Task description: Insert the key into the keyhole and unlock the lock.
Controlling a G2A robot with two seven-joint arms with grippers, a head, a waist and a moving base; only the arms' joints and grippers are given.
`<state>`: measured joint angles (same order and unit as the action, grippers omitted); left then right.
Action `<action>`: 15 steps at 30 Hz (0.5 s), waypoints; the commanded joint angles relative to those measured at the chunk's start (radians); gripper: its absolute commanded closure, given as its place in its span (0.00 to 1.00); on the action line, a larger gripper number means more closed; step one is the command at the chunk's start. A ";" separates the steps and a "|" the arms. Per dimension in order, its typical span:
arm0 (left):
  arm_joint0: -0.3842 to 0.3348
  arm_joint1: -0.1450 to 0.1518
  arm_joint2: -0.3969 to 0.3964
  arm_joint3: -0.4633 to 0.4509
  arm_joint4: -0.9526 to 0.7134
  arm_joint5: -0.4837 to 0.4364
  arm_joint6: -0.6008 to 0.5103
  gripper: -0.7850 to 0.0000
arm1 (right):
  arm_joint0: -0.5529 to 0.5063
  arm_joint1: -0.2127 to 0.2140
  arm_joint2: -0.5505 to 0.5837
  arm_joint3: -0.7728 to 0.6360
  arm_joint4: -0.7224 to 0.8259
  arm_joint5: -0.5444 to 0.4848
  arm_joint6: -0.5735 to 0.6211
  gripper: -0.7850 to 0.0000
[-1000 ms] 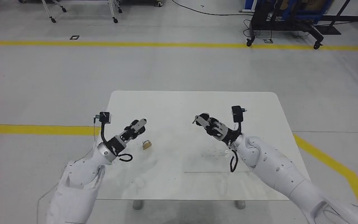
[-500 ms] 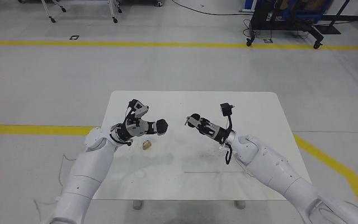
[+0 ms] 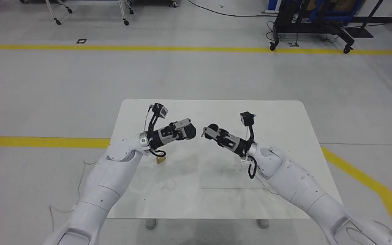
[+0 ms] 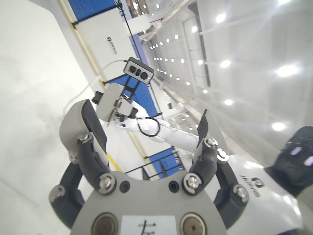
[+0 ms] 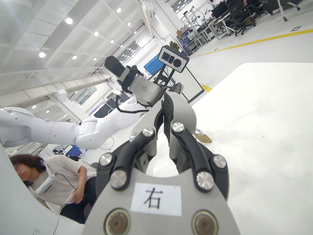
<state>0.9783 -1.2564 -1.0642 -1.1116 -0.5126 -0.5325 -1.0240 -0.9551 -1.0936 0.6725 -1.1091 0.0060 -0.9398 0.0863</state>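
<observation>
On the table (image 3: 282, 122) just by our left forearm lies the lock (image 3: 160, 159), behind the left gripper (image 3: 190, 130) with its jaws released, farther from our right gripper (image 3: 207, 131), clenched, whether on the key we cannot tell.

A: How are the arms set?
B: The left arm (image 3: 116, 174) and the right arm (image 3: 294, 184) are stretched inward and held raised, so that the two grippers are pointed at each other — near, with a small gap seen between them.
A: The left gripper (image 3: 187, 130)?
B: Its fingers (image 4: 94, 123) are spread wide apart.
A: And the right gripper (image 3: 209, 131)?
B: Its fingers (image 5: 168, 113) are pressed together, pad against pad — whether anything is pinched there cannot be told.
</observation>
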 commanded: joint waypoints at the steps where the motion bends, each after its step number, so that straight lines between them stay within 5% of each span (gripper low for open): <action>1: 0.019 0.002 0.005 -0.027 0.086 -0.019 0.045 0.14 | -0.002 -0.003 0.005 0.001 -0.001 0.003 0.006 1.00; 4: 0.042 0.005 0.008 -0.059 0.138 -0.025 0.075 0.31 | -0.004 -0.010 0.010 0.002 -0.002 0.010 0.020 1.00; 6: 0.054 0.006 0.008 -0.072 0.148 -0.029 0.083 0.51 | -0.005 -0.014 0.014 0.004 -0.001 0.013 0.026 1.00; 15: 0.068 0.011 0.009 -0.089 0.227 -0.032 0.125 0.60 | -0.012 -0.029 0.037 0.013 0.000 0.018 0.055 1.00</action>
<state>1.0455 -1.2460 -1.0554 -1.2009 -0.2938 -0.5631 -0.9038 -0.9664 -1.1215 0.7074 -1.0962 0.0065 -0.9218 0.1388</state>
